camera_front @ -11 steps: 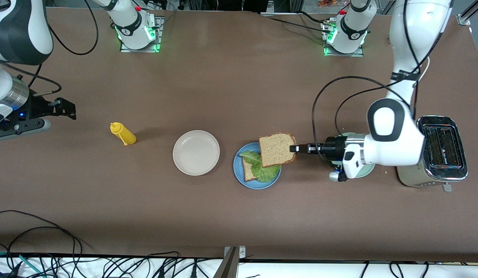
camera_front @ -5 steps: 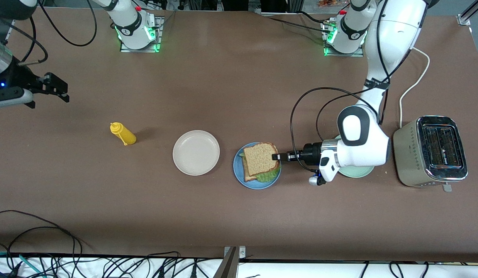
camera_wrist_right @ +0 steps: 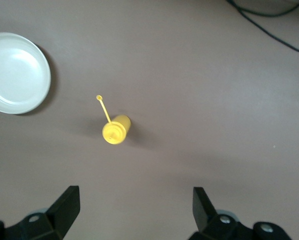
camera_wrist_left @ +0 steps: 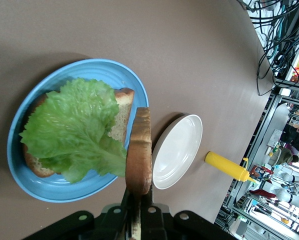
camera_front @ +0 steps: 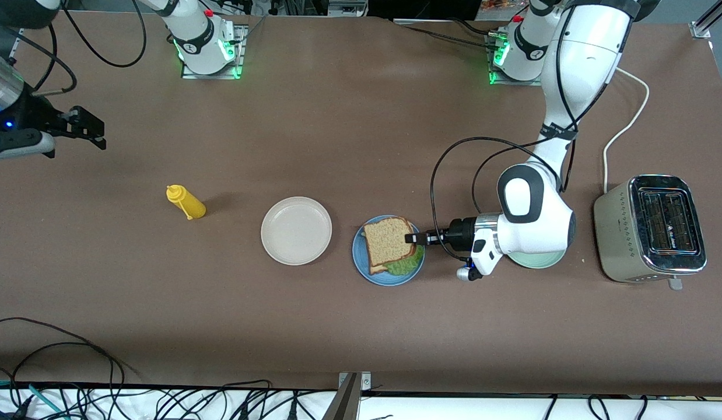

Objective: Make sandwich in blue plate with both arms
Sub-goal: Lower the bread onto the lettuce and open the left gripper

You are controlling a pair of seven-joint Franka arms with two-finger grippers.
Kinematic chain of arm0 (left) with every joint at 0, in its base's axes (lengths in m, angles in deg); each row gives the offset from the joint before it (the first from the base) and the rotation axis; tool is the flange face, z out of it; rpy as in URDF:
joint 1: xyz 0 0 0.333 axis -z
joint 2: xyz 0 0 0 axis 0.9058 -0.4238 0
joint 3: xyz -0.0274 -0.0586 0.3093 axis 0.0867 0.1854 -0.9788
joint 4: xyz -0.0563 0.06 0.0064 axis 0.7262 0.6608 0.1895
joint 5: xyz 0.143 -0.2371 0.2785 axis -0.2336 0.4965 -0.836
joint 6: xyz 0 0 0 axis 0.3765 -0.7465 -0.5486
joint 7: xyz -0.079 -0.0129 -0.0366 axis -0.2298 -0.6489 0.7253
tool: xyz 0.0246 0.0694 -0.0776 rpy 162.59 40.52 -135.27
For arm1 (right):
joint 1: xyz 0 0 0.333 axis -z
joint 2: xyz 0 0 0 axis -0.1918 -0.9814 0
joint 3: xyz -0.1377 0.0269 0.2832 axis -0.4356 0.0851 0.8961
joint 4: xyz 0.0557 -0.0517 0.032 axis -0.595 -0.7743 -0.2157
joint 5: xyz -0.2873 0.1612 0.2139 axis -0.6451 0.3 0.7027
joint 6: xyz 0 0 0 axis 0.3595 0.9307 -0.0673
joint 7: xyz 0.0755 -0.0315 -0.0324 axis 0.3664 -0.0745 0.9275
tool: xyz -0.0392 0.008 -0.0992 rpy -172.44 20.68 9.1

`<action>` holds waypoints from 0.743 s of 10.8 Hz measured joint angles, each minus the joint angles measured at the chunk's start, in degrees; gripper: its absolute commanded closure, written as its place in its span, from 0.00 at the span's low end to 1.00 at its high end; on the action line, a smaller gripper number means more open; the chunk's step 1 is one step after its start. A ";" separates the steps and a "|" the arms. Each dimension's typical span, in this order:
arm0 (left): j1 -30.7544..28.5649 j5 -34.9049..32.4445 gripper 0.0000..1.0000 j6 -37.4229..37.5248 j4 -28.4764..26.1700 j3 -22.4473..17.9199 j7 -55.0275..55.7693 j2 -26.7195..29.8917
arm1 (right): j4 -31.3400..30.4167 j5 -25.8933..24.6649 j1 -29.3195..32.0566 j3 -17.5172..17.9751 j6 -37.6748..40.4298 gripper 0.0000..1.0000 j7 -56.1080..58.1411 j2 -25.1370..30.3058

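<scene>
Front view: the blue plate (camera_front: 388, 275) sits mid-counter, holding a bottom bread slice (camera_front: 375, 266) with a green lettuce leaf (camera_front: 406, 265) on it. A top bread slice (camera_front: 387, 238) lies over both, its edge at 3 o'clock pinched in the left claw (camera_front: 413, 238), which is clamped on the crust just above the plate. From the left wrist, that top slice (camera_wrist_left: 139, 152) shows edge-on above the lettuce (camera_wrist_left: 74, 128), tilted rather than lying flat, with the plate's rim (camera_wrist_left: 19, 172) around it.

At 9 o'clock from the blue plate, just beside it, is a beige-white plate (camera_front: 296, 230); further on in that direction stands a yellow squeeze bottle (camera_front: 186, 202). At 3 o'clock a pale green plate (camera_front: 539, 261) lies partly under the left arm, then a steel toaster (camera_front: 650, 230) toward the left arm's end of the counter (camera_front: 349, 134).

The right claw (camera_front: 87, 129) waits with its fingers spread apart above the counter's right-arm end, looking down on the bottle (camera_wrist_right: 115, 132).
</scene>
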 measured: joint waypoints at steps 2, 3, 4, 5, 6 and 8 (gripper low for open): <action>0.01 0.00 1.00 -0.03 0.64 -0.01 -0.01 -1.14 | -0.14 -2.02 0.00 0.01 0.04 0.00 -3.41 -1.43; 0.00 0.00 1.00 -0.04 0.88 -0.02 -0.01 -1.65 | -0.14 -2.10 -0.04 0.16 0.24 0.00 -5.87 -1.53; 0.01 0.03 0.99 -0.04 1.11 -0.02 -0.01 -2.07 | -0.13 -2.12 -0.05 0.63 0.95 0.00 -7.87 -1.47; 0.00 0.03 0.85 -0.04 1.26 -0.02 -0.01 -2.34 | -0.13 -2.15 -0.07 1.06 1.41 0.00 -8.97 -1.43; -0.02 0.03 0.70 -0.07 1.28 -0.14 -0.21 -2.55 | -0.13 -2.16 -0.08 1.24 1.57 0.00 -9.33 -1.43; -0.52 2.94 0.34 -0.11 1.30 -0.72 -5.78 -3.51 | -0.13 -2.16 -0.08 1.24 1.74 0.00 -9.47 -1.51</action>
